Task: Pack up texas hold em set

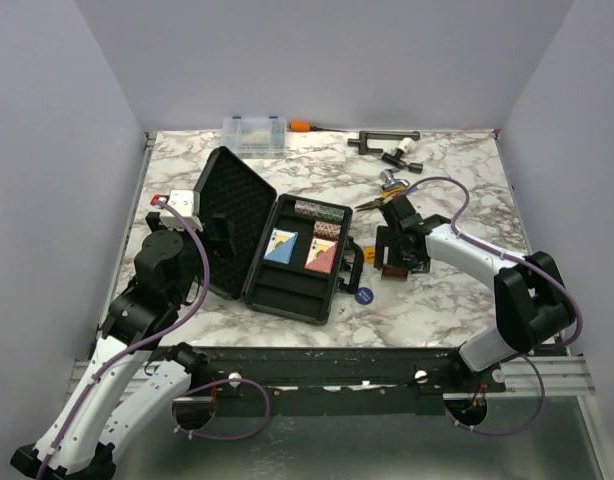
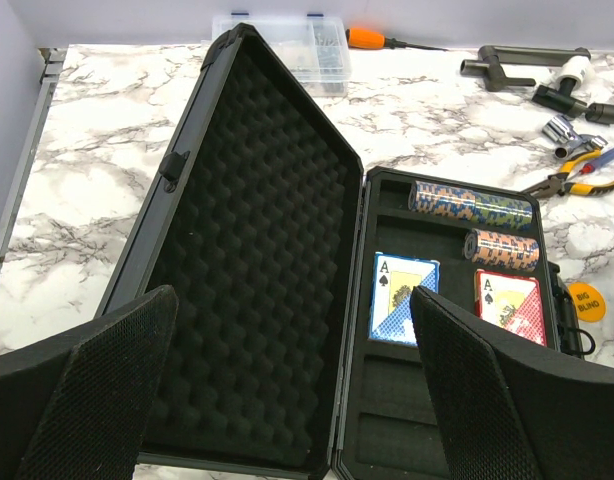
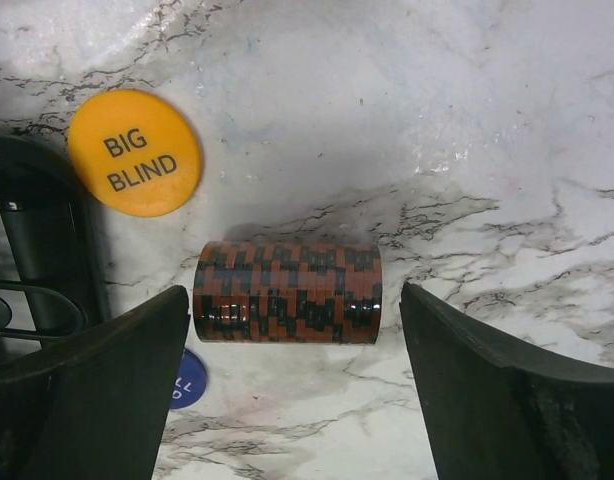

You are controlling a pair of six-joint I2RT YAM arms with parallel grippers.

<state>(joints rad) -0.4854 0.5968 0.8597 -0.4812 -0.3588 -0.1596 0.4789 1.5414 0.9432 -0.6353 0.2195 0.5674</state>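
The black foam-lined case point(image 1: 237, 200) point(image 2: 247, 260) lies open at the table's middle. Its tray holds a blue deck point(image 1: 280, 246) point(image 2: 403, 295), a red deck point(image 1: 321, 254) point(image 2: 509, 300) and three chip rolls point(image 1: 321, 212) point(image 2: 472, 205). My left gripper point(image 1: 220, 235) point(image 2: 287, 400) hovers open over the case's lid, holding nothing. Right of the case handle point(image 1: 349, 268) point(image 3: 32, 250), a red-and-black chip roll point(image 3: 287, 285) lies on the marble. My right gripper point(image 1: 397, 262) point(image 3: 293, 300) stands open with a finger at each end of the roll. An orange "BIG BLIND" disc point(image 3: 135, 152) and a blue disc point(image 1: 363, 295) point(image 3: 187, 378) lie nearby.
At the back edge stand a clear organiser box point(image 1: 254, 133) point(image 2: 287, 45), an orange-handled screwdriver point(image 1: 302, 126) point(image 2: 367, 38) and a black T-shaped tool point(image 1: 382, 140) point(image 2: 507, 68). Yellow-handled pliers point(image 2: 577, 180) and sockets point(image 1: 392, 180) lie behind my right gripper. Walls enclose three sides.
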